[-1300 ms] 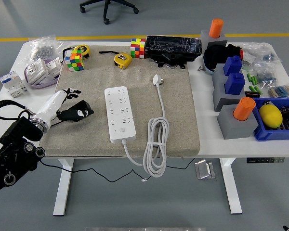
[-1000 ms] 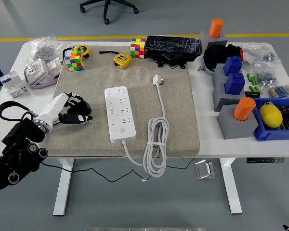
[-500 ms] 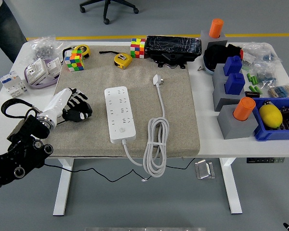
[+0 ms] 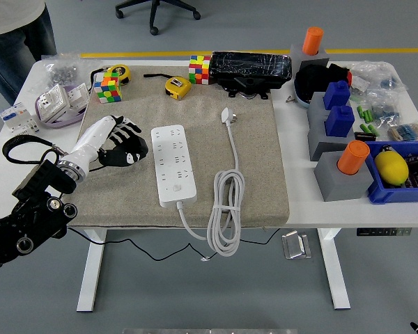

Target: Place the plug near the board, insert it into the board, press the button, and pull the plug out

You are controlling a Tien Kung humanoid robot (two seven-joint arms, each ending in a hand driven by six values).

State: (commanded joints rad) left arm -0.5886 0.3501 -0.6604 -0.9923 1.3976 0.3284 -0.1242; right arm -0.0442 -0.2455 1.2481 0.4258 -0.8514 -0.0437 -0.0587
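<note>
A white power strip lies lengthwise on the beige mat, its round button near the front end. Its white cord coils at the mat's front edge and runs up to the white plug, which lies loose on the mat right of the strip's far end. My left hand hovers just left of the strip's upper half, fingers loosely curled and holding nothing. The right arm is out of view.
Rubik's cubes and yellow tape measures line the mat's far edge, beside a black wrapped case. Grey blocks with blue and orange pegs and a blue bin fill the right. A person stands at the far left corner.
My left hand has moved right and slightly away from me across the mat, closing in on the strip's left side. A person has stepped into view at the top left.
</note>
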